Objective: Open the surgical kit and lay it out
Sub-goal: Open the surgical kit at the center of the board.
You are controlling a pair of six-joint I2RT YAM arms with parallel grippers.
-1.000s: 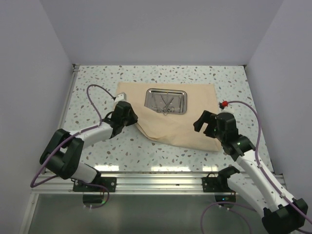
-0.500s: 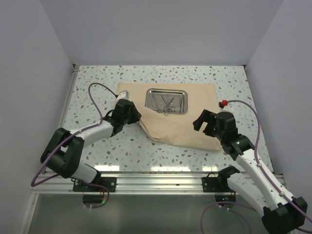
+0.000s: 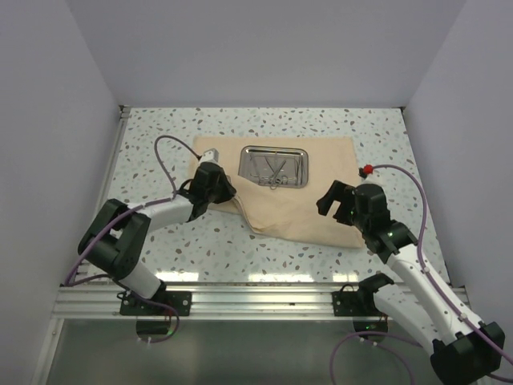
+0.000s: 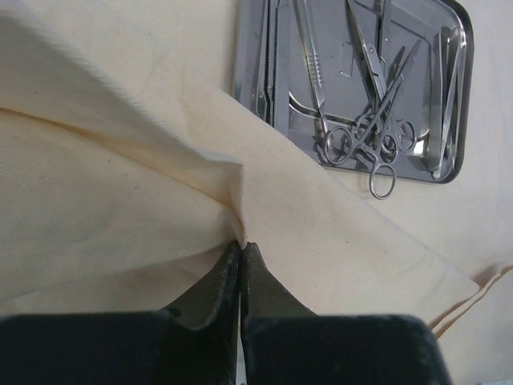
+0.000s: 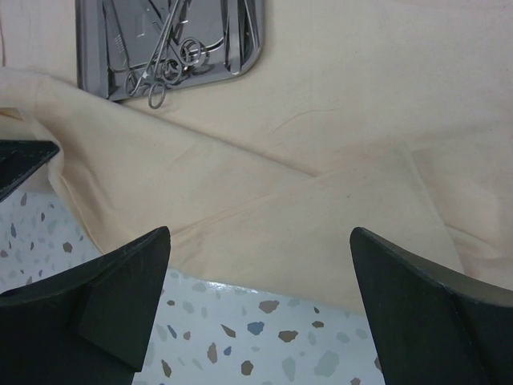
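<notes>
Left gripper (image 4: 240, 245) pinching cloth wrap (image 4: 104, 192) fold, likely to drag it flat. Right gripper (image 5: 258, 249) spread wide, holding nothing

We take this for a robotics lab test cell: plain pale walls (image 3: 264, 48) box in a speckled tabletop (image 3: 160, 128), the left arm (image 3: 156, 215) and right arm (image 3: 413, 269) stand bolted to an aluminium rail (image 3: 256, 298) at its near edge, and purple cables (image 3: 157, 152) loop loose from both.
</notes>
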